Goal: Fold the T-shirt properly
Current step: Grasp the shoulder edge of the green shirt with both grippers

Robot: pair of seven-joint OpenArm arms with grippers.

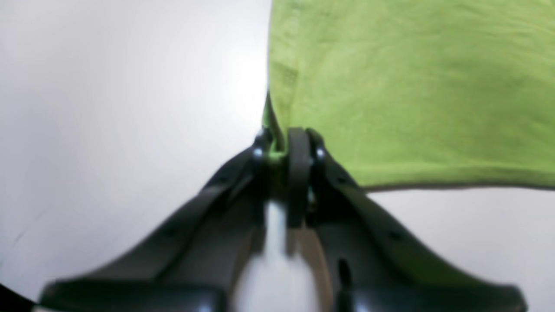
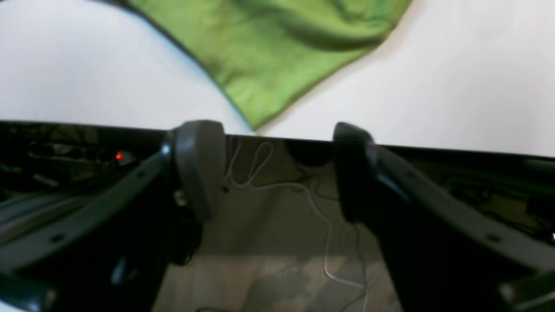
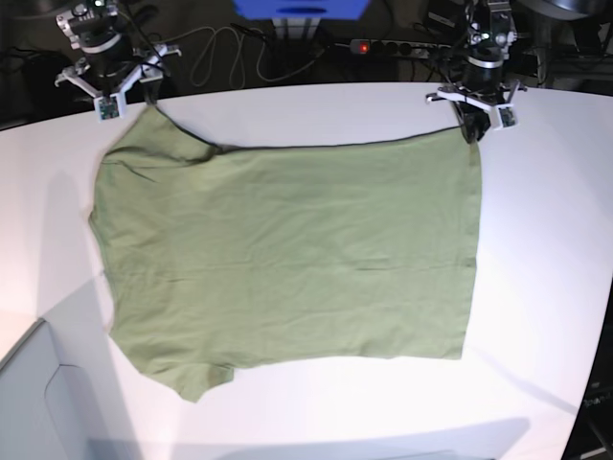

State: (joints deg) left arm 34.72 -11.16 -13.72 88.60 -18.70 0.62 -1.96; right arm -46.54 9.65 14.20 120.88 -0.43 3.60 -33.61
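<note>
Base view, T-shirt [image 3: 287, 259] corner in left tool [image 3: 471, 129] (pinched)

Counts on the white table [image 3: 536, 287]
One green T-shirt [image 3: 287, 259] is lying there; two grippers, left [image 3: 472, 129] and right [image 3: 129, 86], are showing.

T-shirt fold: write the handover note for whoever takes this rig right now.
Left tool: shut on the far hem corner of the T-shirt.
Right tool: open, holding nothing, hanging past the table edge, just short of the far sleeve tip.
The shirt lies spread flat on the white table, sleeves toward the right arm's side, hem toward the left arm's.
Done: one corner gripped. No fold is visible.
Left: get the right tool onto the sleeve or shoulder, then make all the folds.
</note>
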